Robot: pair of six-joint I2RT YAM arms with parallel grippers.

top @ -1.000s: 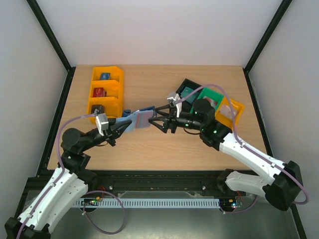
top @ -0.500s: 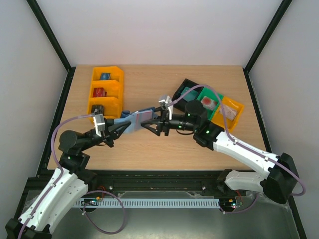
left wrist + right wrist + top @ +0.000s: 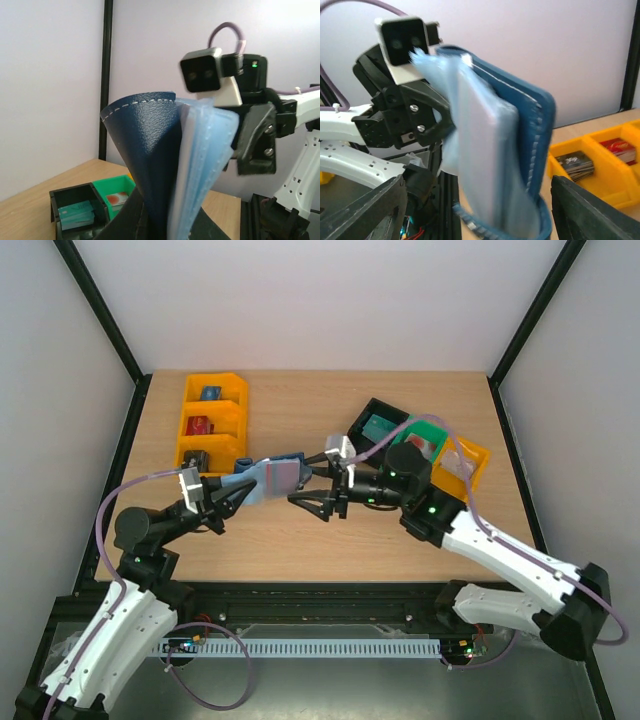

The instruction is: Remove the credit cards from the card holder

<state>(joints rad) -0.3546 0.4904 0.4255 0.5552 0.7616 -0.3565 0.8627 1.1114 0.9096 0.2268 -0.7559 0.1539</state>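
- Nearest to me, my left end effector [image 3: 222,502] is shut tight on the left end of the card holder [image 3: 258,482]. It holds it up off the surface [image 3: 300,540].
- The card holder lies long-ways from left to right, with its open end facing right.
- The credit cards [image 3: 287,476] sit in that open end. They are in pale blue sleeves, fanned a little, and I see none out yet.
- Just right of them is my right end effector [image 3: 306,484]. It is wide open, with one finger on each side of the cards, and it holds nothing.
- So I think the right arm should pinch a card and pull it right.
- Far off to the left sit the orange bins [image 3: 212,425].
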